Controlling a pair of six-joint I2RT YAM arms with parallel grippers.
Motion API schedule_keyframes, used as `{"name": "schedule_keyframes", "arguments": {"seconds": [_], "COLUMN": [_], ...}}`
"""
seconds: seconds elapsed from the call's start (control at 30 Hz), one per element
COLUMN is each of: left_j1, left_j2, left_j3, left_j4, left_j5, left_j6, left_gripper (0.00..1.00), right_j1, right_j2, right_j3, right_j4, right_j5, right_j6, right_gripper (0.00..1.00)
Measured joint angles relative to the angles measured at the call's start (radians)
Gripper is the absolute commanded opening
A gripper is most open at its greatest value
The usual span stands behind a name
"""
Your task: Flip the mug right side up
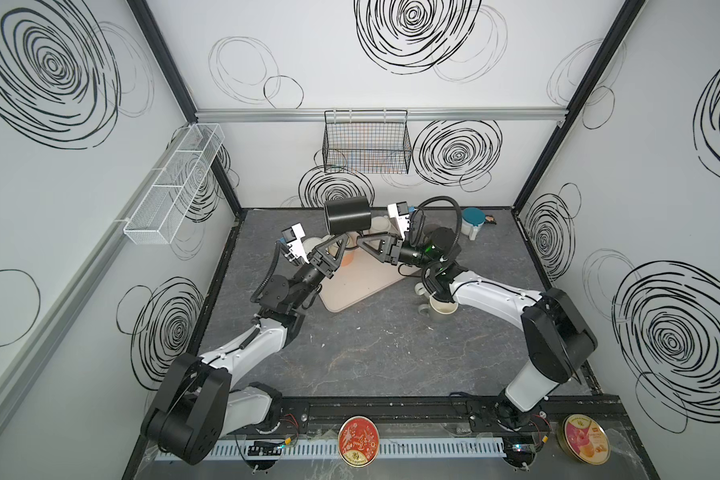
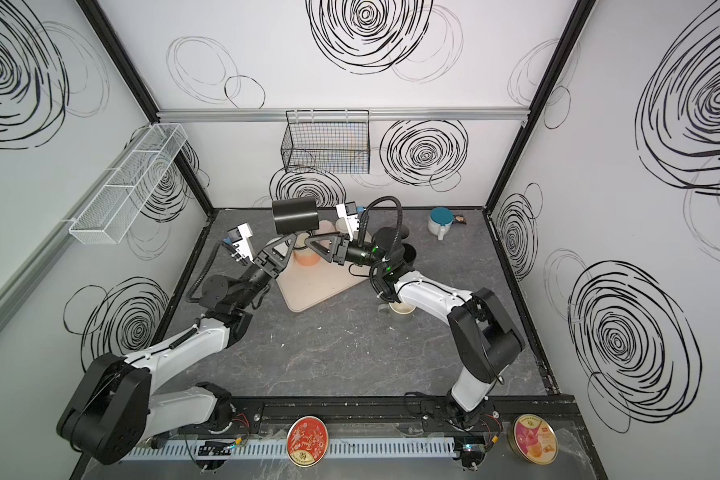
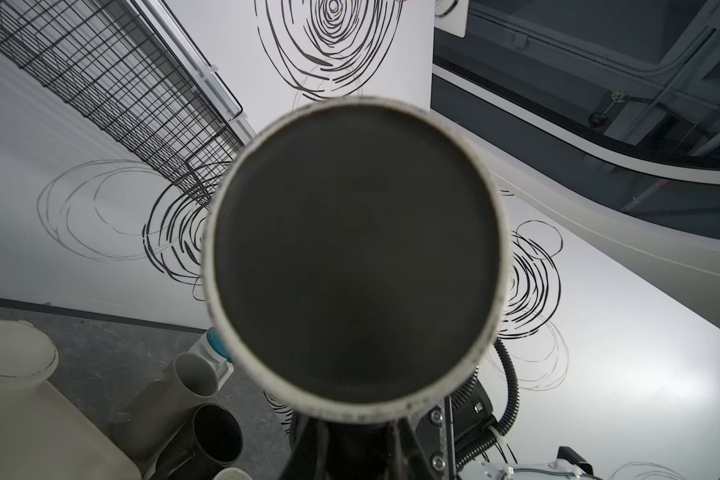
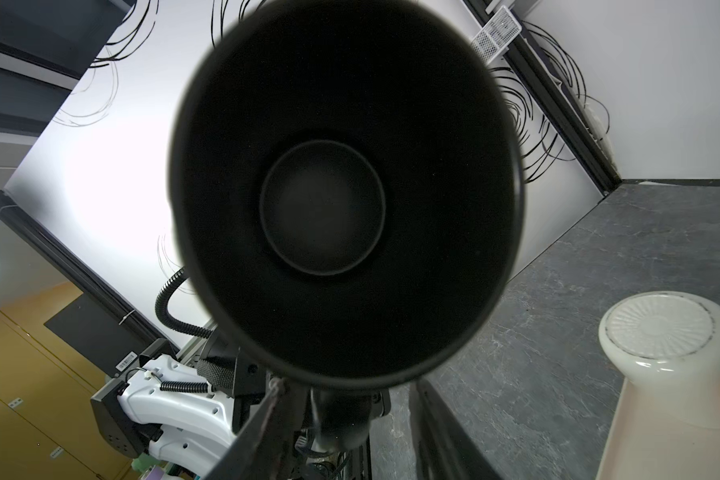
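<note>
The black mug (image 1: 347,214) (image 2: 295,216) hangs on its side above the back of the table, in both top views. Its white-rimmed base (image 3: 354,257) faces the left wrist camera and its open mouth (image 4: 341,199) faces the right wrist camera. Under the mug, my left gripper (image 1: 344,239) (image 2: 294,239) (image 3: 350,432) is shut on the mug's handle. My right gripper (image 1: 360,242) (image 2: 308,241) (image 4: 350,390) reaches in from the opposite side. Its fingers straddle the same handle, open, with a gap showing on one side.
A pale pink board (image 1: 362,286) lies below the mug with upturned white cups (image 1: 379,224) at its far end. A beige mug (image 1: 441,309) stands by the right arm. A teal-lidded jug (image 1: 474,222) sits back right. A black wire basket (image 1: 366,141) hangs on the back wall.
</note>
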Motion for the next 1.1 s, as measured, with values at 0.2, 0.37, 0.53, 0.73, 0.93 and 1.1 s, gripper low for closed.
{"name": "schedule_keyframes", "arguments": {"seconds": [0.2,0.37,0.53,0.73,0.93,1.1], "left_j1": [-0.002,-0.002,-0.002,0.008,0.018,0.019], "left_j2": [0.023,0.035,0.036,0.027,-0.08,-0.167], "left_j3": [0.0,0.0,0.0,0.0,0.0,0.013], "left_j4": [0.011,0.021,0.012,-0.067,-0.35,-0.595], "left_j5": [0.034,0.045,0.052,0.066,0.043,-0.045], "left_j6": [-0.023,-0.026,-0.02,0.029,0.199,0.382], "left_gripper": [0.0,0.08,0.28,0.41,0.46,0.48], "right_j1": [0.001,0.0,-0.001,0.0,0.01,0.016], "right_j2": [0.021,0.024,0.024,0.014,-0.047,-0.08], "right_j3": [0.013,0.013,0.013,0.013,0.014,0.065], "right_j4": [0.058,0.058,0.046,-0.068,-0.307,-0.596], "right_j5": [-0.017,-0.024,-0.022,-0.008,0.082,0.253], "right_j6": [0.045,0.065,0.054,-0.013,-0.147,-0.298], "right_gripper": [0.2,0.02,0.0,0.0,0.0,0.0]}}
